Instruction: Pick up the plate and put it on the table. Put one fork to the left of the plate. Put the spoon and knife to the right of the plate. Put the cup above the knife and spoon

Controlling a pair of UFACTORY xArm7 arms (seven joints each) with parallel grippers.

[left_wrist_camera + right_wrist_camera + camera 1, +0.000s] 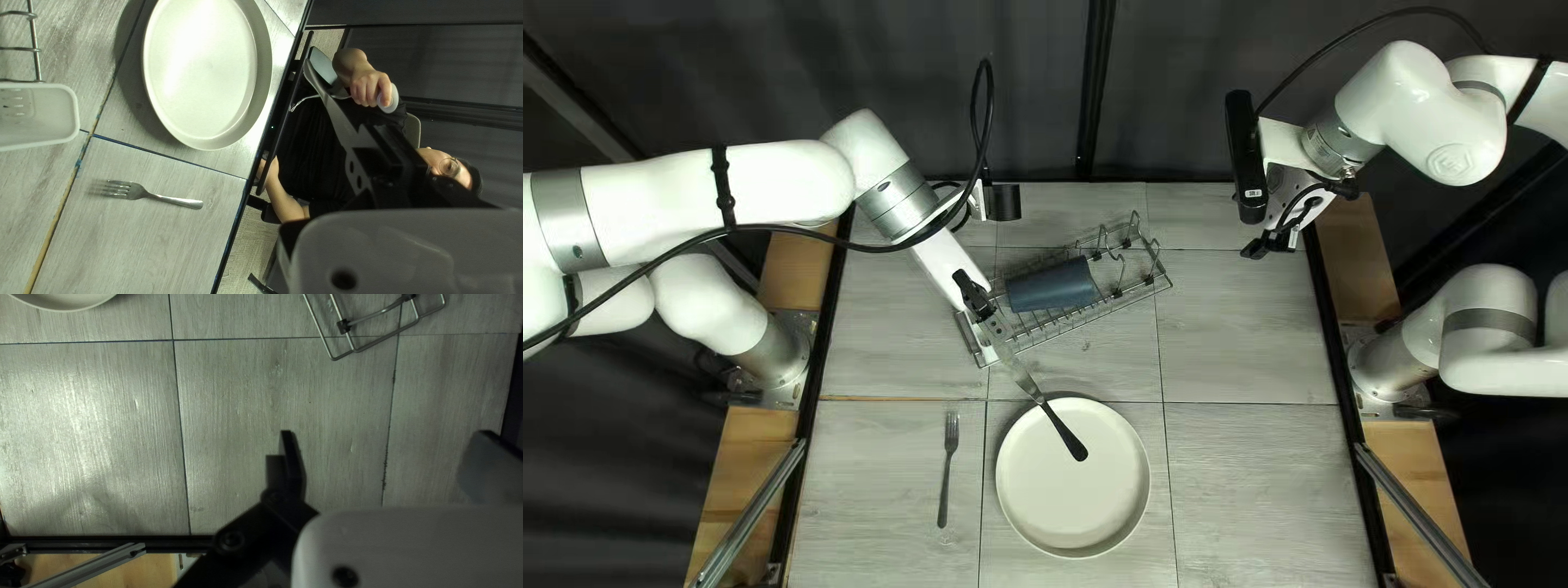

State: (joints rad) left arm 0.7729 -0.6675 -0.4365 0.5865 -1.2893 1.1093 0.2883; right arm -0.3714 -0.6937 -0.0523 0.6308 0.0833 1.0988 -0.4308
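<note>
Left pincer (989,314) pinching knife (1064,430) near one end, fingers almost meeting; we're judging it light, stiff, slippery, probably needing hold nearer balance point.

The right wrist view cuts off plate (61,306) and wire rack (377,313)

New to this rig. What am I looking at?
Two white robot arms at a table. One picture looks down from above its near edge; the others come from each arm's wrist. On the table lie a fork, a round plate and a wire rack with a blue-gray cup in it. The left gripper holds what looks like a knife above the plate; the right gripper is open, holding nothing. The left wrist view also shows a person.
</note>
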